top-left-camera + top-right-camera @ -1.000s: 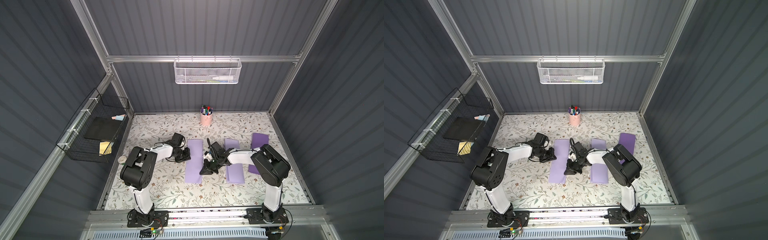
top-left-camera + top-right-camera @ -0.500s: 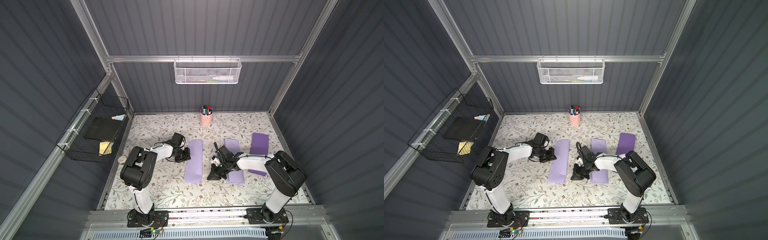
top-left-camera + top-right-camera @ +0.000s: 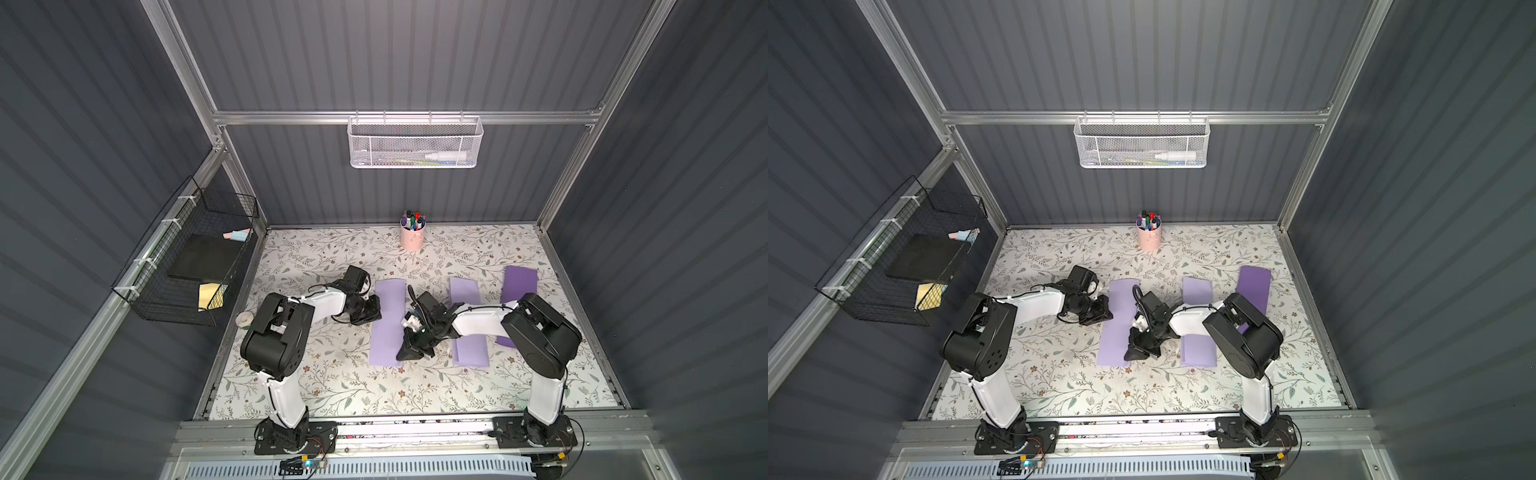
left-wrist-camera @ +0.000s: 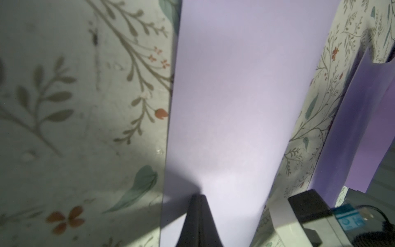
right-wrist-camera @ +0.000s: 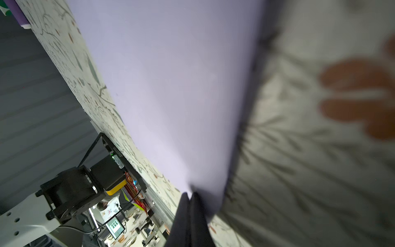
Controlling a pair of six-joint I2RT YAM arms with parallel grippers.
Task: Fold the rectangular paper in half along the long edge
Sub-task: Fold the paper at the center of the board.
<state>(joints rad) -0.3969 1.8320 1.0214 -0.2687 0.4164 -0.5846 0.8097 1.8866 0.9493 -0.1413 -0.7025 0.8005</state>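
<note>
Left gripper (image 3: 376,311): jaws closed, tips on the purple paper (image 3: 388,332), at its left long edge. Right gripper (image 3: 405,354): jaws closed, tips at its right edge. Right arm (image 3: 478,322) crosses the second purple sheet (image 3: 465,291); third sheet (image 3: 519,282) lies beyond. Pen cup (image 3: 412,241) at the back.

Mat (image 3: 374,390) before paper (image 3: 388,328) open — pen cup (image 3: 412,237) behind, other sheets (image 3: 471,353) right.

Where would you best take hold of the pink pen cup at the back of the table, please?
Grip the pink pen cup around its side wall, just below the rim, coming in level from the robot's side. It stands upright, and the markers sticking out of its mouth would likely block a grasp from above.
</note>
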